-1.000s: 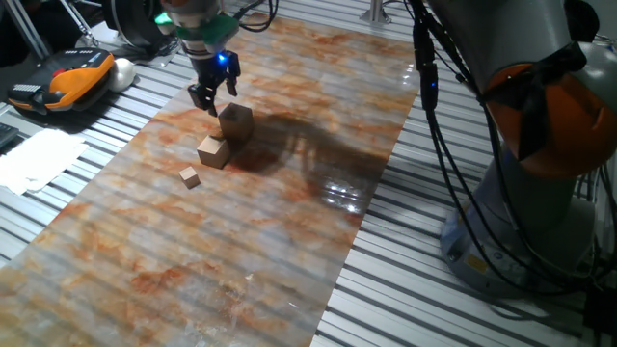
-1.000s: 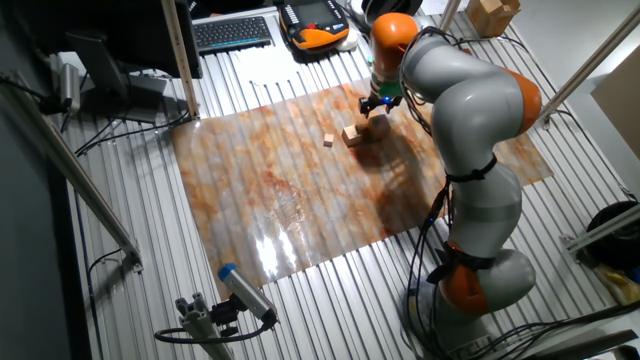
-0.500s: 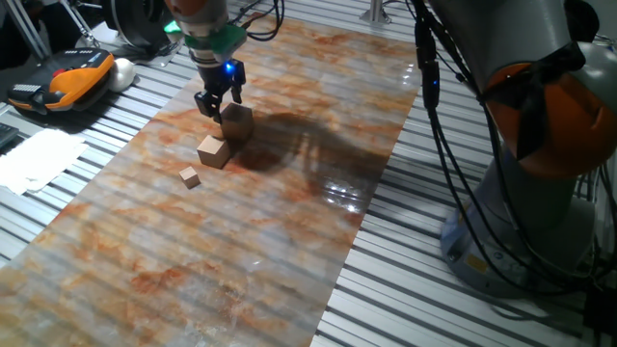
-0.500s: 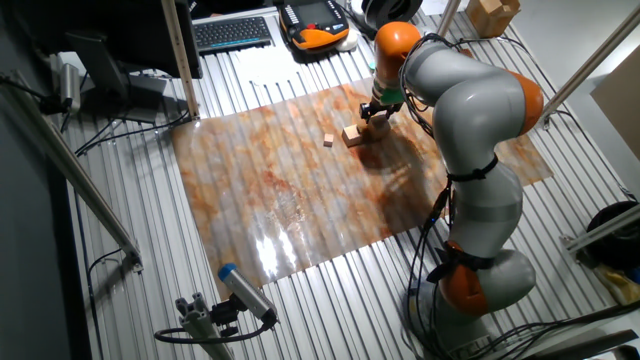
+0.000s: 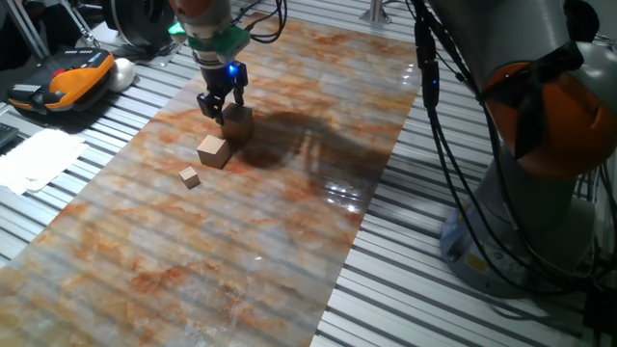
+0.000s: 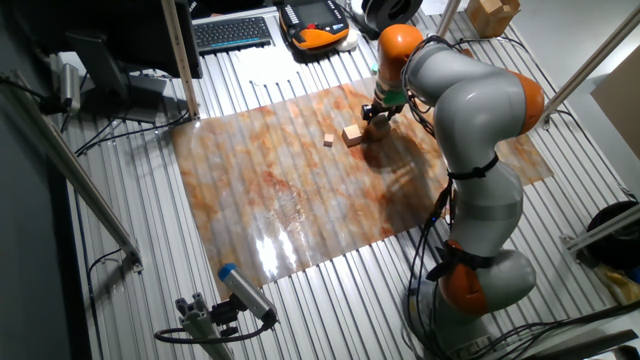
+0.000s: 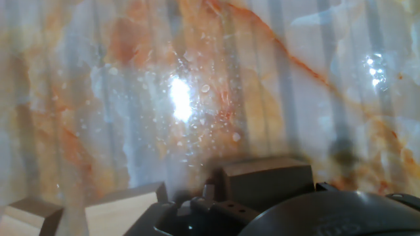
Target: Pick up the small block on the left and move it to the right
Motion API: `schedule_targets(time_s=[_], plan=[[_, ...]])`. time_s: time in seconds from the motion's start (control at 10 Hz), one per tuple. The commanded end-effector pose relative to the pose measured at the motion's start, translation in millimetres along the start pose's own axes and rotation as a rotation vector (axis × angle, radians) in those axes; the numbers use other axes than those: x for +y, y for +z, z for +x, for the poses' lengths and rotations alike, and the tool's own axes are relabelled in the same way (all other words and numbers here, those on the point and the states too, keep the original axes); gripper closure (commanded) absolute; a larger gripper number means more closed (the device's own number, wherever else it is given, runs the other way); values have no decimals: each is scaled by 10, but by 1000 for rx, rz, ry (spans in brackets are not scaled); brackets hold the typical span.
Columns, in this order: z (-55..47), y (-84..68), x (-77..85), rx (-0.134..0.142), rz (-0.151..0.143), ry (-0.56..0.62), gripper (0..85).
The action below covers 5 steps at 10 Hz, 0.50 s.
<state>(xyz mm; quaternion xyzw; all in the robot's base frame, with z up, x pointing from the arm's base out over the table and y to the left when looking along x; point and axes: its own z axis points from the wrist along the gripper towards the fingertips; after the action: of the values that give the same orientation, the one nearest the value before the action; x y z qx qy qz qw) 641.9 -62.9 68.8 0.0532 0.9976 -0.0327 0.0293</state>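
In the upper left of the frame, the dark 2-finger hand [image 5: 221,103] has dropped onto the largest light-tan wooden cube [image 5: 238,122] on the marbled surface [image 5: 289,222], fingers spread astride it, so pinching seems next.

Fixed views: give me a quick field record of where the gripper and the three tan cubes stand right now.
gripper: low over the small block, fingers straddling its top
gripper state: open, not yet closed on it
small block: on the marbled mat, not lifted
middle cube: just in front of the small block
tiniest cube: further along the same diagonal line, apart
task status: block not yet grasped or moved
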Motion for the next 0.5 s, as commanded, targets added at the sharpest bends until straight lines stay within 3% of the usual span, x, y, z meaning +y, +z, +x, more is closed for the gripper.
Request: schedule_targets(time_s=[0.0, 0.4], plan=[[3, 27, 11, 2, -3, -4, 170], [4, 16, 0, 9, -3, -11, 170]])
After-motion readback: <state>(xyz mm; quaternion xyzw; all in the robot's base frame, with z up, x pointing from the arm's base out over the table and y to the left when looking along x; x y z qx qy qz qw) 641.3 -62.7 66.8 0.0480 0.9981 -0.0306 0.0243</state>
